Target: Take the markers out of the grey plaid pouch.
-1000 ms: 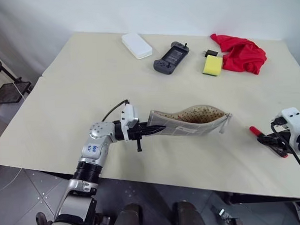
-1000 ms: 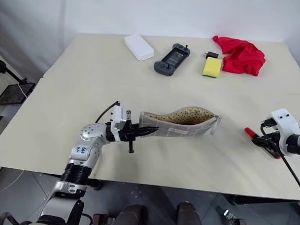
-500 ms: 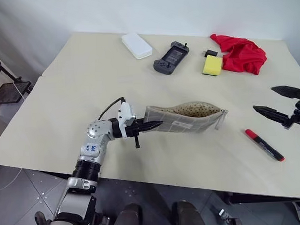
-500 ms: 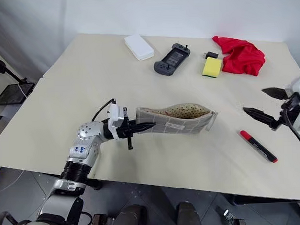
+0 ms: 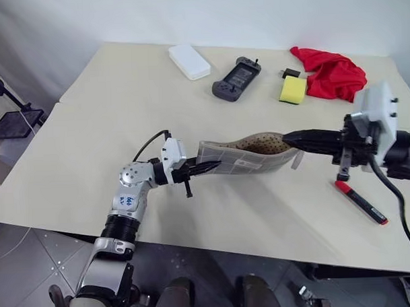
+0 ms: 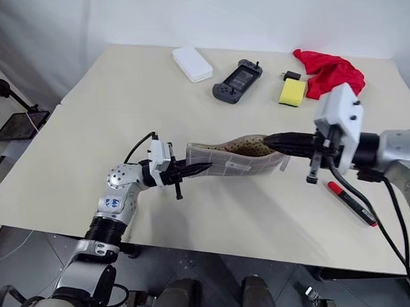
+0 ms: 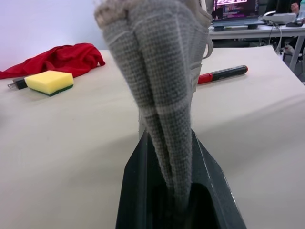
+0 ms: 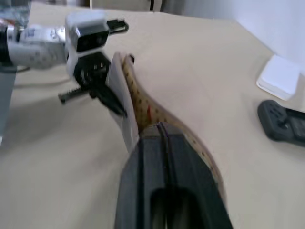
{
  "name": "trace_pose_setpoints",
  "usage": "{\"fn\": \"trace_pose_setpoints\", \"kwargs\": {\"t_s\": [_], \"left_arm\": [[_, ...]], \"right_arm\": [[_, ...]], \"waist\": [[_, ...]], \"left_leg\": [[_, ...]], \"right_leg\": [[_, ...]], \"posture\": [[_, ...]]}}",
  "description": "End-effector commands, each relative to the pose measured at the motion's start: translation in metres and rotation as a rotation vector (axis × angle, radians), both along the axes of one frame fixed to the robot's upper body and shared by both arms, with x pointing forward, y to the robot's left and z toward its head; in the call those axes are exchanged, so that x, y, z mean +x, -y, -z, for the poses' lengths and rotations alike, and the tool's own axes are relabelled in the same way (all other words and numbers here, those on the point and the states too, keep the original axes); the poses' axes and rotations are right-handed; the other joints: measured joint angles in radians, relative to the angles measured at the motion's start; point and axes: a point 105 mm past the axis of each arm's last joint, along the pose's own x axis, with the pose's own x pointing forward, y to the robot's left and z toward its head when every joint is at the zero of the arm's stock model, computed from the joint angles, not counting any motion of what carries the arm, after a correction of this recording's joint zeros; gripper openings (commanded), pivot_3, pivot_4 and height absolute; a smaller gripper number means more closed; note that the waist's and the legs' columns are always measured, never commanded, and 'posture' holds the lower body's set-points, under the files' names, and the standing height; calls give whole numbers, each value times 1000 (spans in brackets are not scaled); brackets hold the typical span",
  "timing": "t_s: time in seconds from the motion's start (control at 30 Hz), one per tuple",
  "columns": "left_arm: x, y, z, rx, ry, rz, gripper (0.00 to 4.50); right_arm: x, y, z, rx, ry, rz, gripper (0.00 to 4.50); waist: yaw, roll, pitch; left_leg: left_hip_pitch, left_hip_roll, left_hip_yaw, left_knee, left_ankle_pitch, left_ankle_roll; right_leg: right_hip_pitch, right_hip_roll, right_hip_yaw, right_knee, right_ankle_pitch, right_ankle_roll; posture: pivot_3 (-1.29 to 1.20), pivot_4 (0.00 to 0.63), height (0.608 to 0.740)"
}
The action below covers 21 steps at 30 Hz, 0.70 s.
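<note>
Head views: the grey plaid pouch is hanging lifted above the cream worktop, mouth up, showing a dotted tan lining. The left hand is pinching the pouch's left end, fingers closed on the fabric. The right hand is reaching in from the right with its fingers pressed together, tips at the pouch's open right end. A red-capped marker is lying on the worktop to the right of the pouch, near the front edge. Along the far side are lying a white box, a dark game controller, a yellow sponge and a red cloth.

Left wrist view: the two black fingers are clamping a fold of pouch fabric; the marker, sponge and cloth are lying beyond.

Right wrist view: the closed right fingers are lying along the pouch's opened rim, with the left hand gripping the opposite end; box and controller are lying off to one side.
</note>
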Motion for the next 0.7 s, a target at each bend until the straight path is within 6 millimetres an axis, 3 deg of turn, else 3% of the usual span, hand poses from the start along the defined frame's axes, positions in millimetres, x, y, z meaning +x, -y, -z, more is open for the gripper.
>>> {"fn": "trace_pose_setpoints", "kwargs": {"t_s": [0.03, 0.2, 0.4, 0.57, 0.7], "left_arm": [[-1, 4, -7, -9, 34, 9, 0], [-4, 11, -6, 1, 41, 38, 0], [-5, 12, -6, 1, 34, 47, 0], [-5, 12, -5, 3, 23, 54, 0], [-5, 14, -6, -13, 7, 59, 0]], "right_arm": [[13, -13, 6, -66, -27, 36, 7], [42, -17, 24, -147, -78, 146, 7], [25, -19, 62, -368, -215, 60, 7], [29, -32, 61, -399, -202, 47, 7], [46, -53, 65, -438, -138, 76, 7]], "waist": [[0, 0, 0], [-2, 0, 0], [1, 0, 0], [-7, 0, 0], [-7, 0, 0]], "left_leg": [[0, 0, 0, 0, 0, 0], [0, 0, 0, 0, 0, 0], [-2, -1, -1, -2, 0, 0], [-2, 0, -1, -1, 0, 0], [-1, 0, -1, 0, 0, 0]], "right_leg": [[0, 0, 0, 0, 0, 0], [-1, 0, 0, 1, 0, 0], [-1, 0, -1, 0, 0, 0], [-2, 1, -1, 0, 0, 0], [-2, 1, 0, 1, 0, -1]], "posture": [[0, 150, 740], [0, 150, 740], [0, 150, 740], [0, 150, 740], [0, 150, 740]]}}
